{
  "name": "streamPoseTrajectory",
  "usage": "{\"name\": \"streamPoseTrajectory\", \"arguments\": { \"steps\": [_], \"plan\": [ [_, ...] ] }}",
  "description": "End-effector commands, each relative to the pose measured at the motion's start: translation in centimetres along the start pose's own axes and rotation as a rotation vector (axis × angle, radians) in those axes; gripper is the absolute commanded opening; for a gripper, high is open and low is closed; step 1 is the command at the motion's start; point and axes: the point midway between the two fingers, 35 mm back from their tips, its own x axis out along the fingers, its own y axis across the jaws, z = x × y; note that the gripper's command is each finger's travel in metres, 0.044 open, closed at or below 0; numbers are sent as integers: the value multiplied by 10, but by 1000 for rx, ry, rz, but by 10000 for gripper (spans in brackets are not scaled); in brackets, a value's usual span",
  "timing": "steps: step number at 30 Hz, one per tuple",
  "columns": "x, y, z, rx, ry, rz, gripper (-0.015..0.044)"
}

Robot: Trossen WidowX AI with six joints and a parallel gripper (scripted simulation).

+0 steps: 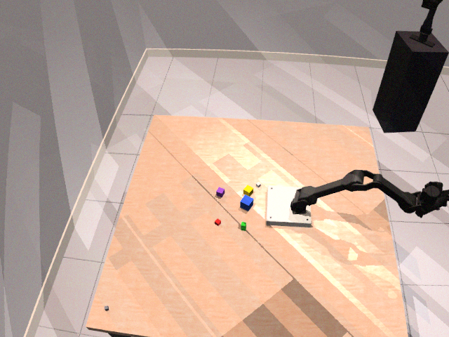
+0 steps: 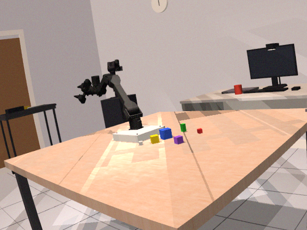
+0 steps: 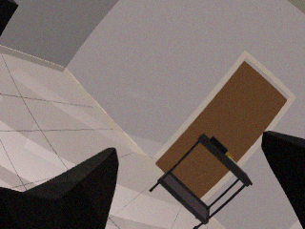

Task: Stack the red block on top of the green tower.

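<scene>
The red block (image 1: 217, 221) sits alone on the wooden table (image 1: 203, 290), nowhere near the gripper (image 2: 79, 92) — it lies on the far side of the arm's white base plate (image 1: 279, 208) from the tool. The green tower (image 1: 243, 225) stands upright just beside the red block, a small gap between them, also well away from the fingers. Blue cube (image 1: 246, 202), yellow cube (image 1: 248, 189) and purple cube (image 1: 219, 191) cluster beside those two.

And the gripper? It hangs up in the air off the table's edge, pointing away from the work entirely. The wrist view shows its two dark fingers spread wide with nothing between them, only a brown door (image 3: 223, 128) and a small black side table (image 3: 204, 181) beyond.

So this looks like the very start: the reach for the red block is not begun. The next move calls for a big swing of the arm round over its base, then a descent with the jaws wide astride the red block, coming in from the side away from the tower, since a careless sweep could topple it
</scene>
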Motion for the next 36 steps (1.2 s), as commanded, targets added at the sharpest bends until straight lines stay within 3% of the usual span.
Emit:
{"name": "streamPoseTrajectory", "arguments": {
  "steps": [1, 12, 20, 36],
  "plan": [
    [-1, -1, -2, 0, 5, -1, 426],
    [-102, -67, -99, 121, 294, -114, 440],
    [-204, -113, -159, 279, 507, -248, 440],
    [-414, -162, -206, 477, 835, -540, 440]
  ]
}}
